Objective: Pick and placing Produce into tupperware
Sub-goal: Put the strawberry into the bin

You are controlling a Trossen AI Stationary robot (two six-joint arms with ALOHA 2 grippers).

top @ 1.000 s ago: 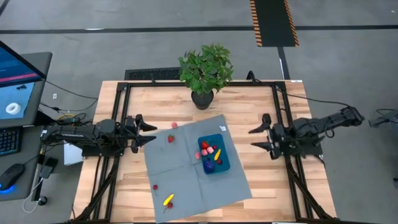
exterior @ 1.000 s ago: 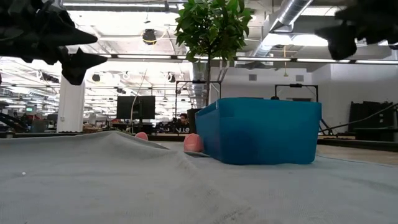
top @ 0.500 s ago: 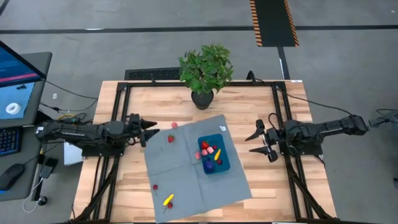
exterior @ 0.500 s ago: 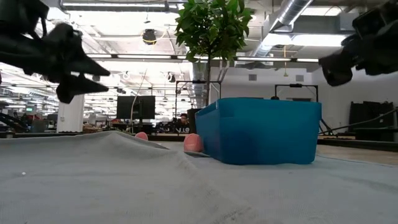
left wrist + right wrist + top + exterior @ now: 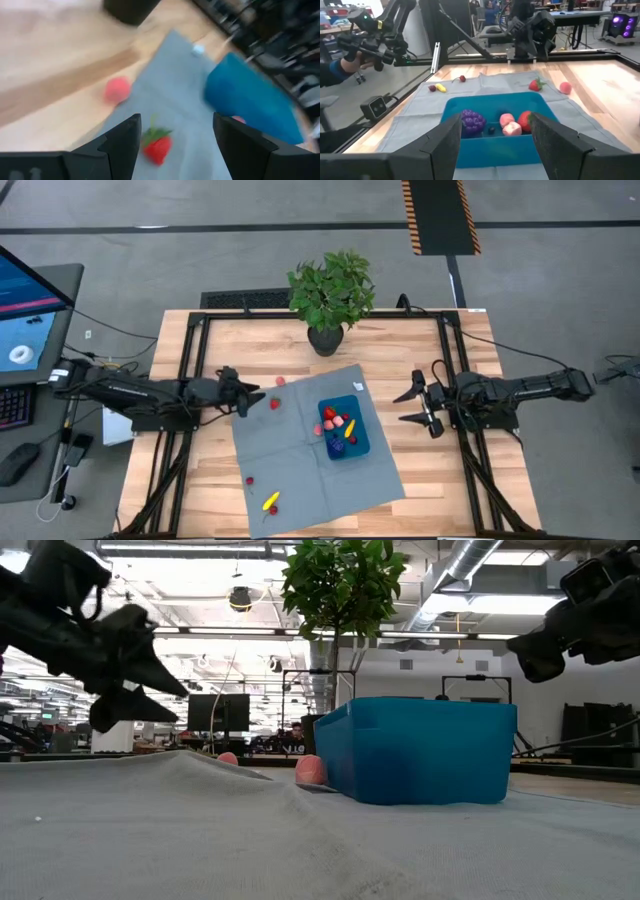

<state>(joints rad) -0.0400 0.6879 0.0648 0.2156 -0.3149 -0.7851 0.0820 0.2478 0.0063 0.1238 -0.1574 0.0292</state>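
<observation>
Left tool point(image 5: 249, 394) now nearer strawberry point(image 5: 275, 403).

Tupperware point(image 5: 345, 432) on cloth mat point(image 5: 300, 470), strawberry point(image 5: 275, 403) to its left, potted plant point(image 5: 330, 295) behind.

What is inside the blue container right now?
The blue container holds a purple grape cluster, two pink pieces and a red strawberry. It also holds a yellow banana and small dark red fruit.
</observation>
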